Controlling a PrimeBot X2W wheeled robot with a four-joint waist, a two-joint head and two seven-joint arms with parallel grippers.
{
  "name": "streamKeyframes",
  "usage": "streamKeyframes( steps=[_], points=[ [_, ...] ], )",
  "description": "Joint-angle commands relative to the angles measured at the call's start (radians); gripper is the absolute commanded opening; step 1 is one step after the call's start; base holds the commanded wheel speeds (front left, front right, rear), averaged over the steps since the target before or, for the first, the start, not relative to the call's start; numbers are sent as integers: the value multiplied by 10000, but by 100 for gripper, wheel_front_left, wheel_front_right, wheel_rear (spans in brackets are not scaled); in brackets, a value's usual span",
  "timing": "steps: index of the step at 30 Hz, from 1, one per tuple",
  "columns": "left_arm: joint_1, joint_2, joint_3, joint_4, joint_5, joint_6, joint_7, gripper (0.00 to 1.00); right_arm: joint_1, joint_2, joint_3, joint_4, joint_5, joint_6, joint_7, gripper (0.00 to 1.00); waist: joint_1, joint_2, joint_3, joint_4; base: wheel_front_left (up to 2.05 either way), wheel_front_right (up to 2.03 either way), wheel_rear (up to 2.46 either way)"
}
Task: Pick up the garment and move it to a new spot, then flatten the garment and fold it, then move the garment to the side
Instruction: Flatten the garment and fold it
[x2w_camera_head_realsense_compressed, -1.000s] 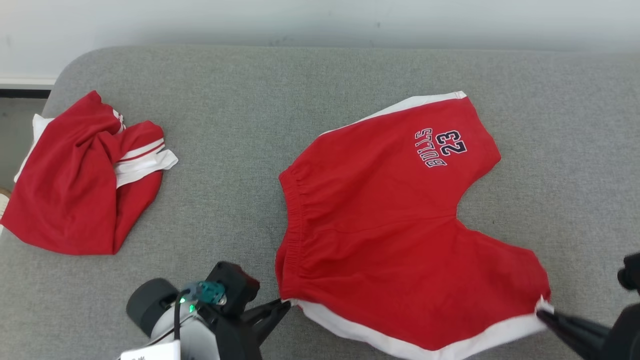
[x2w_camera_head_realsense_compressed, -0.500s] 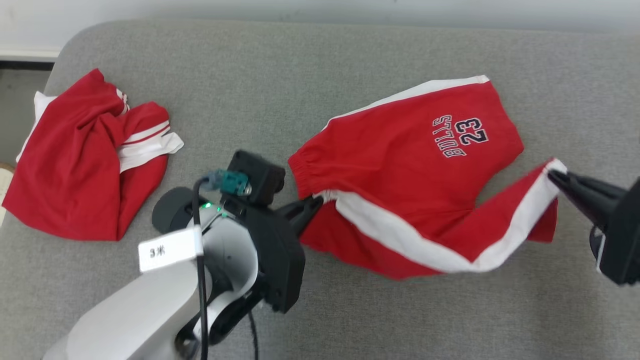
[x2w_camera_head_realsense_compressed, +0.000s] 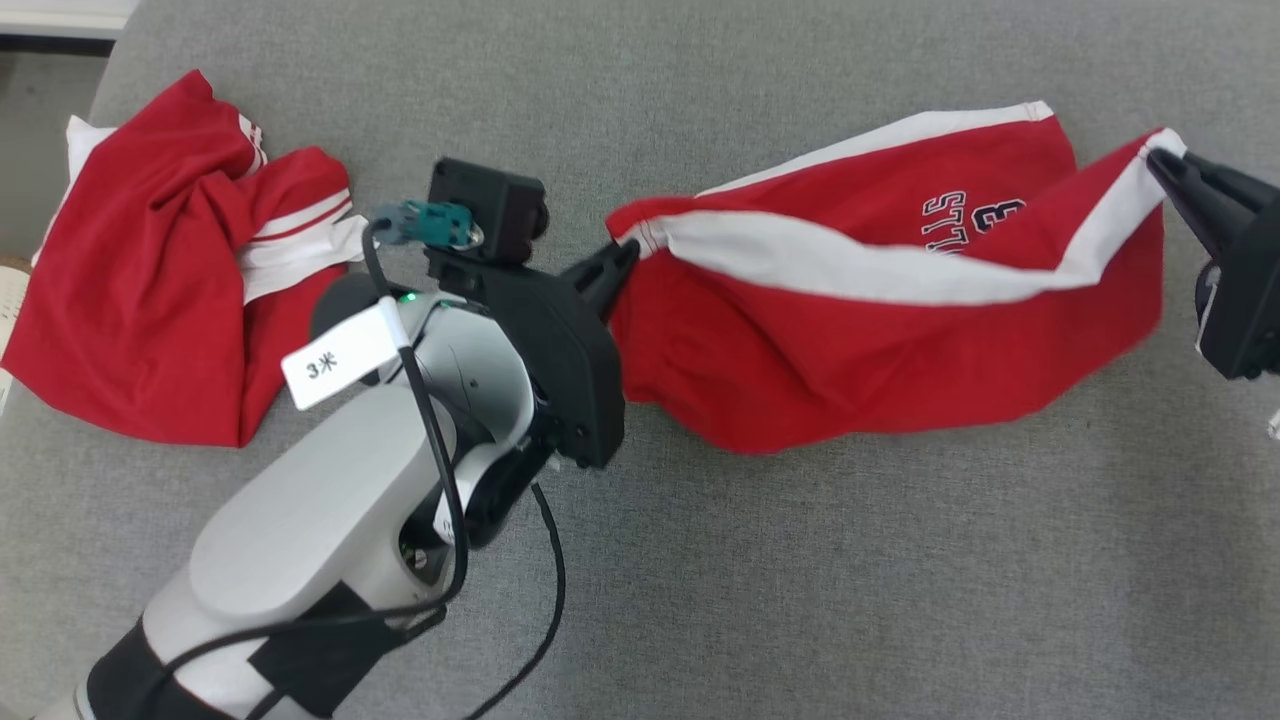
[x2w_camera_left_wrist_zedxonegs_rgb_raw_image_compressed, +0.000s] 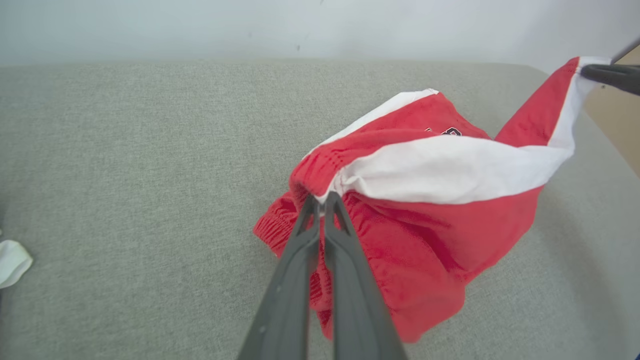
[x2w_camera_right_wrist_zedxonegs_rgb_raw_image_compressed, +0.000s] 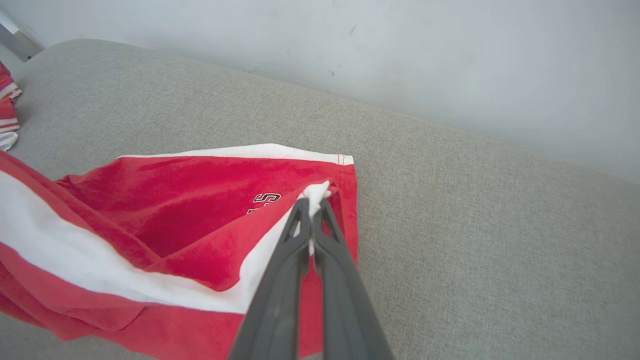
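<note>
left end effector (x2w_camera_head_realsense_compressed: 628, 255) at frame centre and right end effector (x2w_camera_head_realsense_compressed: 1158, 160) at upper right are both clamping the white side stripe of the red shorts (x2w_camera_head_realsense_compressed: 850, 360), which are stretching left-to-right between them, rest drooping onto the grey cushion (x2w_camera_head_realsense_compressed: 800, 580)

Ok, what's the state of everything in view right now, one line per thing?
Red basketball shorts with white side stripes: striped edge raised between both grippers, the rest sagging, not flat.
Left gripper: shut on the shorts' waistband corner.
Right gripper: shut on the shorts' hem corner.
Second red garment with white trim: crumpled heap, lying free.
Grey fabric cushion: bearing both garments.
</note>
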Motion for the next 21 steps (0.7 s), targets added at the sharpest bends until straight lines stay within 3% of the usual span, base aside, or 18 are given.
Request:
streamKeyframes(
  steps=[1, 15, 19, 21],
  points=[
    [-203, -48, 118, 260, -5, -9, -167, 0, -279, -126, 144, 285, -130, 32, -281, 0, -2, -1, 176, 38, 0, 0, 0],
    [-855, -645, 486, 2114, 212, 335, -982, 0, -2066, -13, 841, 2736, -987, 32, -2271, 0, -2, -1, 815, 223, 0, 0, 0],
    [-967, -803, 391, 2498, 170, 160, -1024, 0, -2360, 149, 945, 3319, -1225, 32, -2579, 0, -2, -1, 887, 269, 0, 0, 0],
    [-1043, -894, 367, 2629, 192, 83, -1138, 54, -2509, 197, 972, 3533, -1360, 32, -2824, 0, -2, -1, 915, 304, 0, 0, 0]
  ],
)
